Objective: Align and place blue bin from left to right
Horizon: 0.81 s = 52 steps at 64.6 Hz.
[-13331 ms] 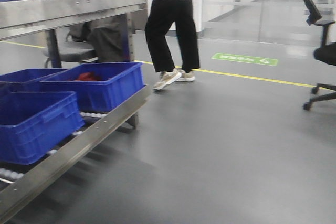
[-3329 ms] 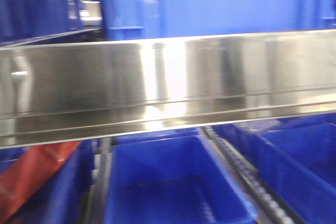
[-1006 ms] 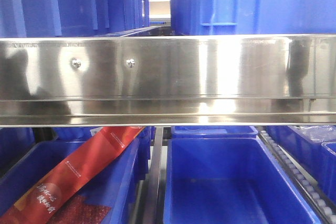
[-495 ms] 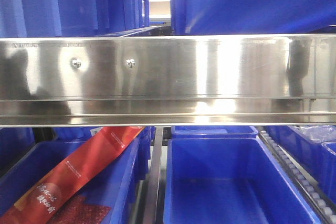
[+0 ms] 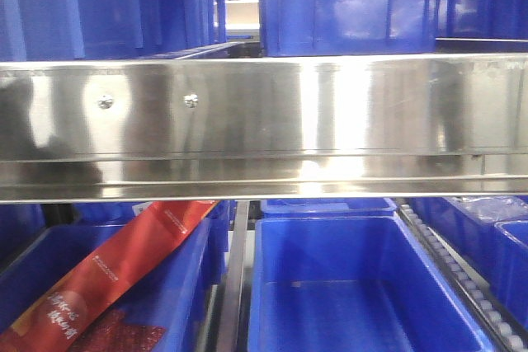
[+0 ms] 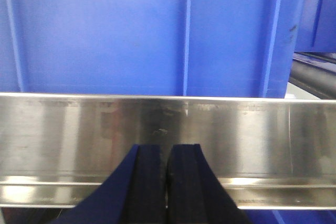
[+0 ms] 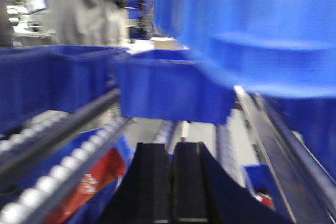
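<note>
A blue bin (image 5: 351, 6) stands on the upper shelf behind the steel front rail (image 5: 264, 125) in the front view, set back from the rail. In the left wrist view a blue bin wall (image 6: 147, 32) fills the frame right behind the same rail (image 6: 168, 140), and my left gripper (image 6: 167, 153) is shut in front of the rail, holding nothing. My right gripper (image 7: 171, 153) is shut and empty, with a blurred blue bin (image 7: 252, 30) close above it and to the right, and another blue bin (image 7: 170, 87) beyond on the roller lanes.
More blue bins (image 5: 115, 6) crowd the upper shelf at left. Below the rail sit an empty blue bin (image 5: 355, 286) and a bin holding red packaging (image 5: 107, 274). Roller tracks (image 5: 462, 278) run beside them. A person in grey (image 7: 89, 9) stands far behind the rack.
The big blue bin that filled the upper right half a second ago has left the front view, uncovering another bin behind it on the upper shelf. The camera view has shifted slightly.
</note>
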Motion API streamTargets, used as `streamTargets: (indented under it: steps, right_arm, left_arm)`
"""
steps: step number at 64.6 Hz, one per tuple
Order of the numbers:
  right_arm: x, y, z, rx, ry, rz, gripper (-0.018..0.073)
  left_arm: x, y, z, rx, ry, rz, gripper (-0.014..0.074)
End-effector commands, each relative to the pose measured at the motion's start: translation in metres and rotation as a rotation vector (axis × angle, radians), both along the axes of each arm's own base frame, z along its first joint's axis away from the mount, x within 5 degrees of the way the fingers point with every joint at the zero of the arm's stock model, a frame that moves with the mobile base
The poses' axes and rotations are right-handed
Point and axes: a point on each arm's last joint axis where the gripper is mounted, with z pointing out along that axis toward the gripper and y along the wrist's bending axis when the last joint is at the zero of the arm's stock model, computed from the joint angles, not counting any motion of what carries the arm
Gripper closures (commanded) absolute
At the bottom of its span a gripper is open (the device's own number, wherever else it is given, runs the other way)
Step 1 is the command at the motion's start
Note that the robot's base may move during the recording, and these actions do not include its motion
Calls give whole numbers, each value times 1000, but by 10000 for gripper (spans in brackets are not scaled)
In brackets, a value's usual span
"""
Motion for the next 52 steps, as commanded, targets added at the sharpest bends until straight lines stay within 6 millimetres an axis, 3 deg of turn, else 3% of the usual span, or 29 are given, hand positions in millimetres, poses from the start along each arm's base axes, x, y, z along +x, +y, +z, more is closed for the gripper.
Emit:
streamTargets:
  steps: [1,20,28,52]
  right_arm:
    - [-9,-4,-20,12,-80,-49,648]
    - [-23,-8,-113,-1,-28,-113,648]
    - [-28,-8,-137,-1,-24,-113,648]
    - [-30,-8,-138,-1,-24,-110,648]
  left_arm:
    - [0,0,3,-4,-26,-1,595]
    - [0,0,3,-4,-26,-1,595]
    - [0,0,3,-4,-26,-1,595]
    - [0,0,3,-4,-26,-1,595]
